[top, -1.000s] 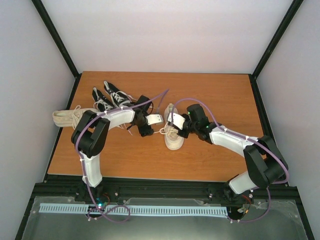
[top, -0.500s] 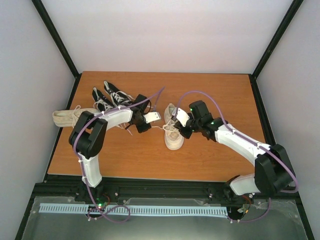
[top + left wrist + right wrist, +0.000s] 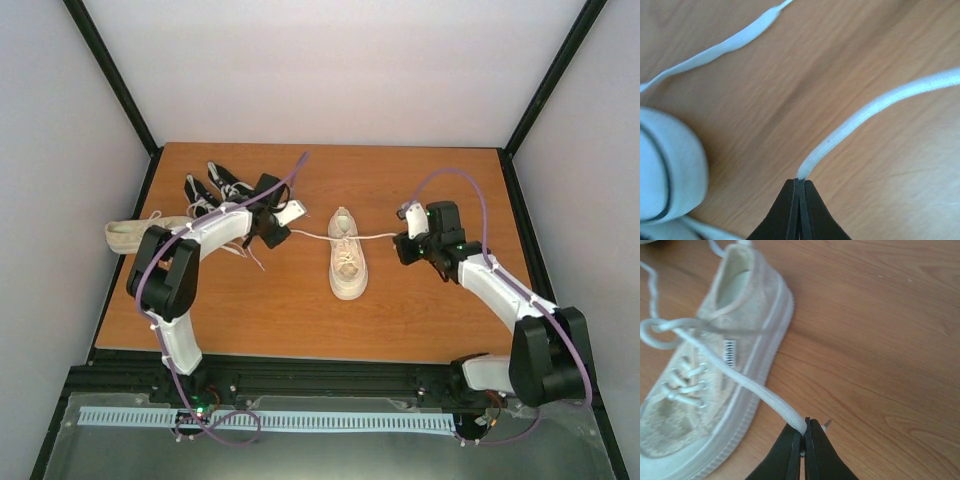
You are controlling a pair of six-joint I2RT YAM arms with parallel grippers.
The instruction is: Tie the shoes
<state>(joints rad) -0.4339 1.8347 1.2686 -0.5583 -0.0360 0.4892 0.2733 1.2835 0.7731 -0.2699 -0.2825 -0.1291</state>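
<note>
Either side of the cream shoe (image 3: 347,262), my left gripper (image 3: 800,181) and right gripper (image 3: 804,427) each pinch a lace end (image 3: 310,235); I should pull evenly, level, so it doesn't slide.

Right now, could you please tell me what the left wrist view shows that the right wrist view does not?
Only the left wrist view shows a white rubber toe cap at the left edge and a loose lace lying across the top-left corner. Only the right wrist view shows the cream shoe, its laces crossed near the collar. Both show shut fingertips pinching a pale lace over the wooden table: the left gripper on the left lace end, the right gripper on the right lace end.
</note>
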